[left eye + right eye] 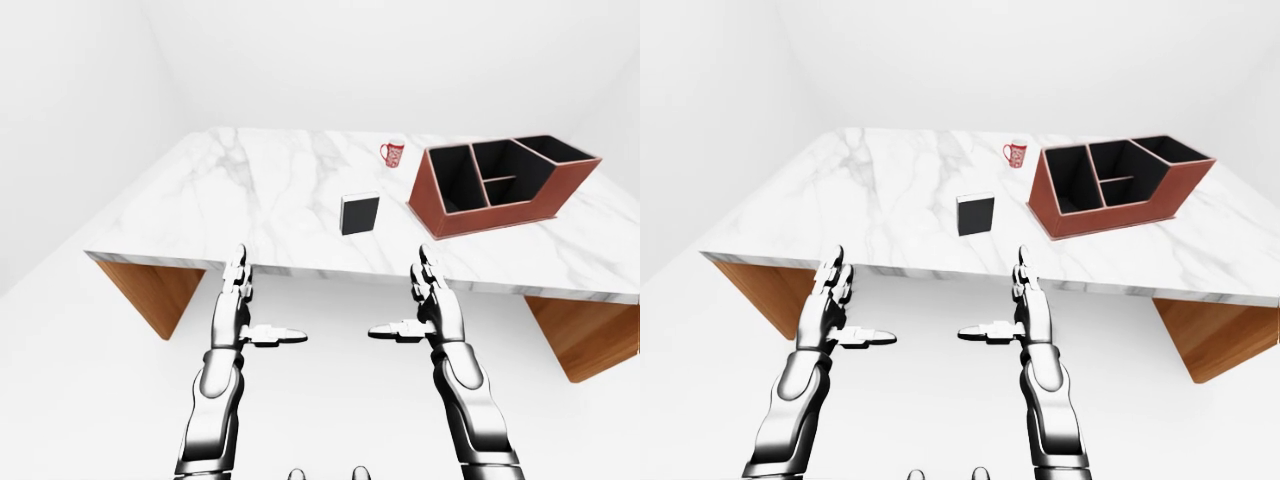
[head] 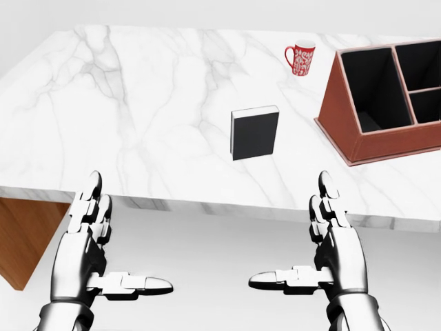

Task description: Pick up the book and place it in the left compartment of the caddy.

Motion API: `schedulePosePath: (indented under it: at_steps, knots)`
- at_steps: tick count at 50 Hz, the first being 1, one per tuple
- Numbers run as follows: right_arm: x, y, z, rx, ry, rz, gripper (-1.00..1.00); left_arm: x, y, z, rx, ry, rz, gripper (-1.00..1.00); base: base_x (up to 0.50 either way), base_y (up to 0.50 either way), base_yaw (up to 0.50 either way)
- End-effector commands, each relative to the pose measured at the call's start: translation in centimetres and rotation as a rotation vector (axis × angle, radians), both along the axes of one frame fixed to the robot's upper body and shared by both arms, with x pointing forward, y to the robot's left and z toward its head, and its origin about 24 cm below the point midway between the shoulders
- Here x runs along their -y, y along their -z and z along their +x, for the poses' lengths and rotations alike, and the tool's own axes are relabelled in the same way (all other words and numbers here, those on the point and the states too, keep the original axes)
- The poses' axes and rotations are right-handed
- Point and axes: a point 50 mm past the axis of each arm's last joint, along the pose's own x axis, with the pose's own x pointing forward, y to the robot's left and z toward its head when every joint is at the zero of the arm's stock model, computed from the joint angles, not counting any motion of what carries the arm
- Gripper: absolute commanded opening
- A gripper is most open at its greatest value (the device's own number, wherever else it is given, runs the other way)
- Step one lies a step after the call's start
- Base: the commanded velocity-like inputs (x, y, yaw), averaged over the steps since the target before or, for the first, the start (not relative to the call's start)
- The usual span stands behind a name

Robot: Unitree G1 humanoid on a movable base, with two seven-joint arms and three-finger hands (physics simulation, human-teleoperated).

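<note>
A black book (image 2: 255, 132) with a white page edge stands upright on the white marble table (image 2: 138, 103), near the middle of the head view. To its right stands the red-brown caddy (image 2: 386, 141) with black compartments; its left compartment (image 2: 368, 86) holds nothing that I can see. My left hand (image 2: 114, 241) and right hand (image 2: 296, 234) hover below the table's near edge. Both are open, fingers up and thumbs pointing inward, holding nothing. The book is well above both hands in the view and apart from them.
A red patterned mug (image 2: 301, 59) stands on the table above the book, left of the caddy. Wooden table supports show under the table at left (image 1: 150, 290) and right (image 1: 580, 330). White floor and walls surround the table.
</note>
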Motion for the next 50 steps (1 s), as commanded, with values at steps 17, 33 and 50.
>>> schedulePosePath:
  at_steps: [17, 33, 50]
  knots:
    - [-0.02, 0.08, 0.06, -0.001, 0.001, 0.005, 1.00, 0.07, 0.10, 0.01, 0.001, 0.004, 0.009, 1.00, 0.00, 0.00, 0.28]
    - [-0.09, -0.15, -0.08, 0.000, -0.002, 0.007, 1.00, 0.14, 0.16, -0.10, 0.003, 0.007, 0.017, 1.00, 0.00, 0.00, 0.28]
    - [0.03, 0.09, 0.01, -0.010, 0.007, 0.009, 1.00, 0.18, 0.16, -0.13, 0.002, 0.008, 0.023, 1.00, 0.00, 0.00, 0.16]
